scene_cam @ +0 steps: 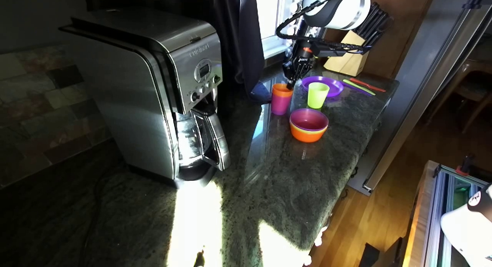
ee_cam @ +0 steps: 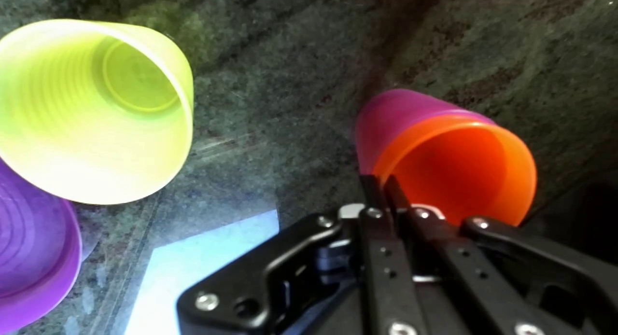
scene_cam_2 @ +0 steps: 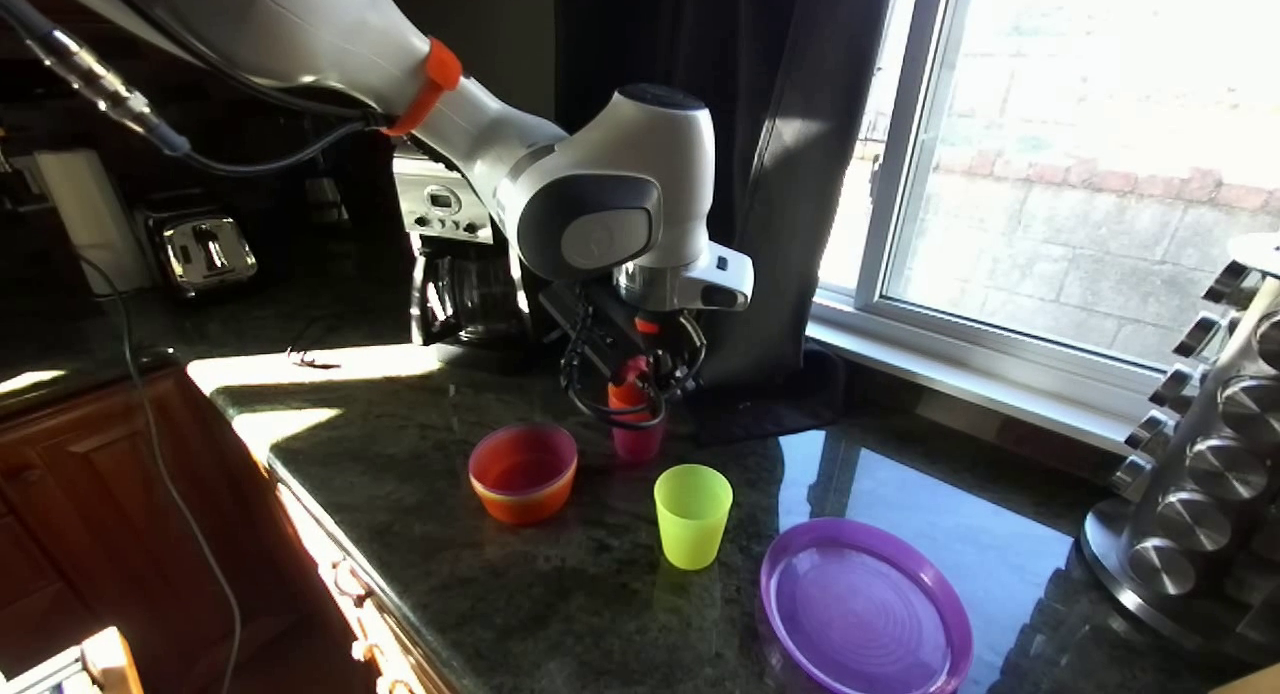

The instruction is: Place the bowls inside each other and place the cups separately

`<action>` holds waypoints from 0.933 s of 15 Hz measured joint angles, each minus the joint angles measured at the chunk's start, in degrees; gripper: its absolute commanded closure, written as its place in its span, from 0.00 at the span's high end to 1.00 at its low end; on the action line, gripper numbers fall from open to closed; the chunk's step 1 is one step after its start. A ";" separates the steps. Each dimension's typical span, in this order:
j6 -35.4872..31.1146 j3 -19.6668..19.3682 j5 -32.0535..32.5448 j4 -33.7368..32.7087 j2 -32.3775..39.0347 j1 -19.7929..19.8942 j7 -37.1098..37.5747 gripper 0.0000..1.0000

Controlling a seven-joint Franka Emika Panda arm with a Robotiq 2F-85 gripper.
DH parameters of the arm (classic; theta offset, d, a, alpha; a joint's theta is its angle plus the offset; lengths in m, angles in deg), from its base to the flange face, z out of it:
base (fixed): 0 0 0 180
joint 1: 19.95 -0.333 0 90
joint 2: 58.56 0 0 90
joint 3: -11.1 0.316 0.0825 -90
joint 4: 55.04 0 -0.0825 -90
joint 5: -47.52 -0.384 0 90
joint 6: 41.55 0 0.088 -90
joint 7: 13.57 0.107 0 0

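The claw [ee_cam: 381, 179] pinches the orange cup [ee_cam: 458, 166] by its rim.
Below, a pink cup [ee_cam: 403, 110] hides the base; the green cup [ee_cam: 96, 113] and, cropped in the wrist view, the bowls [scene_cam: 308, 126] stand clear of the claw.

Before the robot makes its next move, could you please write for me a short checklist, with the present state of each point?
1. Bowls nested in one stack: ok.
2. Lime green cup upright and apart from the bowls: ok.
3. Gripper shut on the rim of the orange cup: ok, its tips stand on either side of the wall.
4. Orange cup out of the pink cup: not ok, it sits inside.
5. Pink cup's wall left out of the grip: cannot tell, the tips hide that spot.
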 measured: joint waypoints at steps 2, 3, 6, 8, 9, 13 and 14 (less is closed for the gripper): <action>0.00 0.05 0.00 0.00 -0.31 -0.01 -0.12 0.01; 0.00 0.07 0.00 0.01 -0.63 -0.02 -0.12 0.01; 0.56 0.06 0.07 0.13 -2.20 -0.01 0.72 0.01; 0.71 0.01 0.07 0.22 -3.31 -0.01 1.34 0.01; 1.76 -0.04 0.07 0.22 -3.77 0.00 1.51 0.01; 4.81 -0.31 1.42 0.25 -4.56 0.02 3.42 0.01; 5.99 -0.34 1.45 0.25 -4.58 0.02 3.46 0.01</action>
